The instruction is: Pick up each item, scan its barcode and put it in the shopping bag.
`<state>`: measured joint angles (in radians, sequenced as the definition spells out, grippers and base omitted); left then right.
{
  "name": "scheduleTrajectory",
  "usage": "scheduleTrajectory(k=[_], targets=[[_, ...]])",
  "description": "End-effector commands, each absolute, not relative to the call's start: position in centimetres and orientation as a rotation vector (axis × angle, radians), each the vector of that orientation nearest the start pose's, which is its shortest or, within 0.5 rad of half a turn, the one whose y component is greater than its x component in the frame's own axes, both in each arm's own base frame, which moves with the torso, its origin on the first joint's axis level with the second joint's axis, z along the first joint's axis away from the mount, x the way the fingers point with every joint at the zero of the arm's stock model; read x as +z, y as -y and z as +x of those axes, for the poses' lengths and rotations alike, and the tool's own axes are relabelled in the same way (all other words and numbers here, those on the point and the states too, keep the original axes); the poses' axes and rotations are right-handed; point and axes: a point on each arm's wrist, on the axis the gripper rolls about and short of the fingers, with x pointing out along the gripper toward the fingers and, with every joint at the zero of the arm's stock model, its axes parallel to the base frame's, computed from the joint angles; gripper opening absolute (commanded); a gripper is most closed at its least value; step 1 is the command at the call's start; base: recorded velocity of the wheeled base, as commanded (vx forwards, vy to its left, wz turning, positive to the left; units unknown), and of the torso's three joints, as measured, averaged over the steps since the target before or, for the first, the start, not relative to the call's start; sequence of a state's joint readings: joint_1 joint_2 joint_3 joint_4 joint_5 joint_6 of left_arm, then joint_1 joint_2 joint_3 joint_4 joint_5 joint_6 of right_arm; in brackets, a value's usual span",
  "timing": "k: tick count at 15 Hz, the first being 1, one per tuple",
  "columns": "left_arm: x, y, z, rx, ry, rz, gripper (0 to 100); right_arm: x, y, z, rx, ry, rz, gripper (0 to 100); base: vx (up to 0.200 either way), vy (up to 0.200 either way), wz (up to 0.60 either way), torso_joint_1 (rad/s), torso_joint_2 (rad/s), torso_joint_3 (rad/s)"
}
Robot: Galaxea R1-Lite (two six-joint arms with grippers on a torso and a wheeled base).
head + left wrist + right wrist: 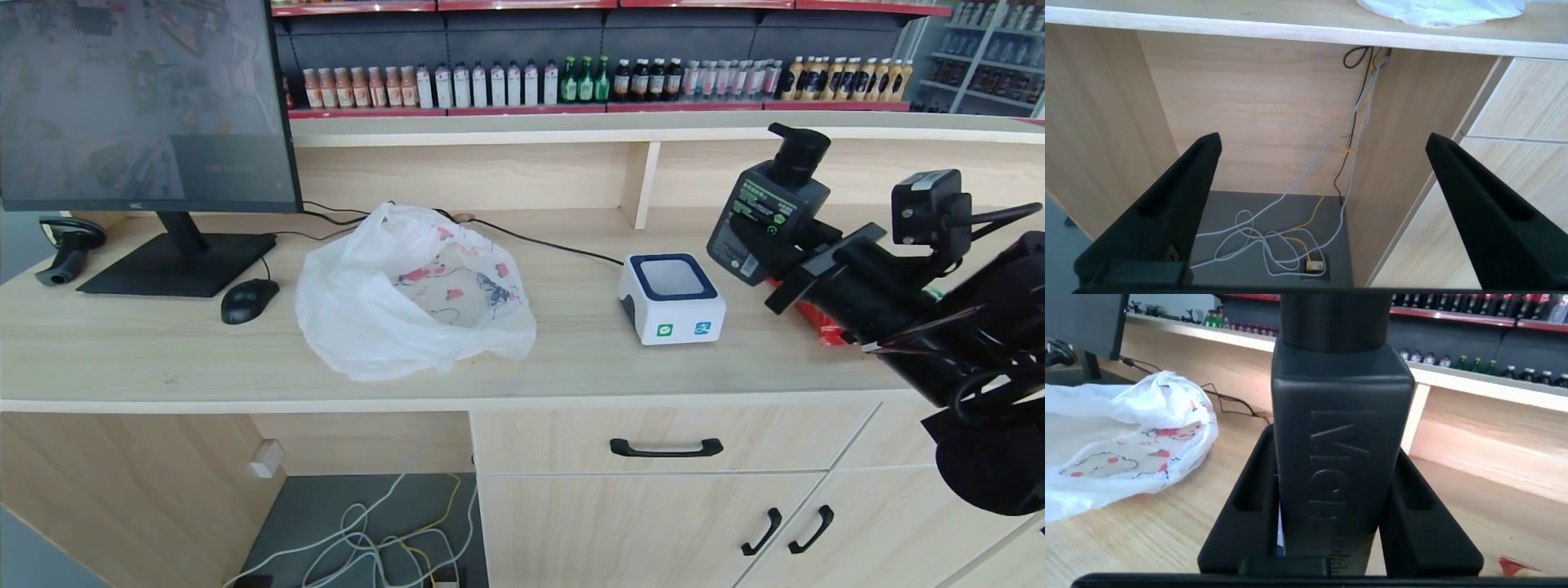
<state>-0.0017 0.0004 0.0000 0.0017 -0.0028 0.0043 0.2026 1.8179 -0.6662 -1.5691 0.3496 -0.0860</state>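
While the left gripper [1323,143] hangs spread and empty below the counter [163,351], the bag [412,294] lies slumped on top, its mouth half collapsed, so a dropped item could catch the rim and slide off. Right of it the scanner [672,298] faces up. Further right, the right gripper [1335,498] clamps the bottle [763,216] aloft; carried tilted, its barcode may miss the window, or it may slip.

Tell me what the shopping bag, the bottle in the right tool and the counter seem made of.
Shopping bag: thin plastic film, white and translucent; it crumples and its print shows through. Bottle, held in the right tool: probably matte dark plastic, with raised moulded lettering. Counter: pale wood grain, matte, perhaps laminate; cannot tell.
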Motion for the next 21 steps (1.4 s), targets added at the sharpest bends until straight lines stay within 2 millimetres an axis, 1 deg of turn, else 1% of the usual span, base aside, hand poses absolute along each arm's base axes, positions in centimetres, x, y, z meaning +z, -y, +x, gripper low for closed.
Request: scheduleTrajectory(k=[1,3,4,5,6,7,8,10,11,12,15,17,19,21], targets=[[7.5,0.0,-2.3,-0.005,-0.002,0.005,100,19.8,-7.3,31.8,0.566,0.459,-0.146,0,0.000,0.000,0.00,0.000,0.00,0.000],[7.5,0.0,-2.3,-0.005,-0.002,0.005,100,20.1,-7.8,33.5,0.655,0.522,-0.228,0,0.000,0.000,0.00,0.000,0.00,0.000],[7.5,0.0,-2.3,-0.003,-0.002,0.005,100,20.1,-8.0,33.8,0.682,0.540,-0.256,0,0.000,0.000,0.00,0.000,0.00,0.000],[7.5,0.0,-2.3,-0.005,-0.002,0.005,100,19.8,-8.3,34.6,0.764,0.575,-0.334,0,0.000,0.000,0.00,0.000,0.00,0.000],[7.5,0.0,-2.3,-0.003,-0.002,0.005,100,19.7,-8.4,35.0,0.803,0.597,-0.376,0,0.000,0.000,0.00,0.000,0.00,0.000],[7.5,0.0,-2.3,-0.005,-0.002,0.005,100,19.4,-8.3,35.3,0.810,0.612,-0.414,0,0.000,0.000,0.00,0.000,0.00,0.000],[7.5,0.0,-2.3,-0.005,-0.002,0.005,100,19.5,-8.3,35.3,0.809,0.614,-0.415,0,0.000,0.000,0.00,0.000,0.00,0.000],[7.5,0.0,-2.3,-0.005,-0.002,0.005,100,19.6,-8.6,36.3,0.857,0.671,-0.478,0,0.000,0.000,0.00,0.000,0.00,0.000],[7.5,0.0,-2.3,-0.005,-0.002,0.005,100,19.6,-8.6,36.4,0.862,0.675,-0.483,0,0.000,0.000,0.00,0.000,0.00,0.000],[7.5,0.0,-2.3,-0.005,-0.002,0.005,100,19.3,-8.6,37.1,0.893,0.714,-0.548,0,0.000,0.000,0.00,0.000,0.00,0.000],[7.5,0.0,-2.3,-0.005,-0.002,0.008,100,19.1,-8.1,37.6,0.892,0.749,-0.620,0,0.000,0.000,0.00,0.000,0.00,0.000],[7.5,0.0,-2.3,-0.005,-0.002,0.006,100,19.6,-7.3,38.6,0.861,0.781,-0.652,0,0.000,0.000,0.00,0.000,0.00,0.000],[7.5,0.0,-2.3,-0.005,-0.002,0.006,100,19.2,-6.7,39.3,0.848,0.779,-0.666,0,0.000,0.000,0.00,0.000,0.00,0.000],[7.5,0.0,-2.3,-0.005,-0.002,0.008,100,18.7,-6.7,39.6,0.844,0.778,-0.677,0,0.000,0.000,0.00,0.000,0.00,0.000]])
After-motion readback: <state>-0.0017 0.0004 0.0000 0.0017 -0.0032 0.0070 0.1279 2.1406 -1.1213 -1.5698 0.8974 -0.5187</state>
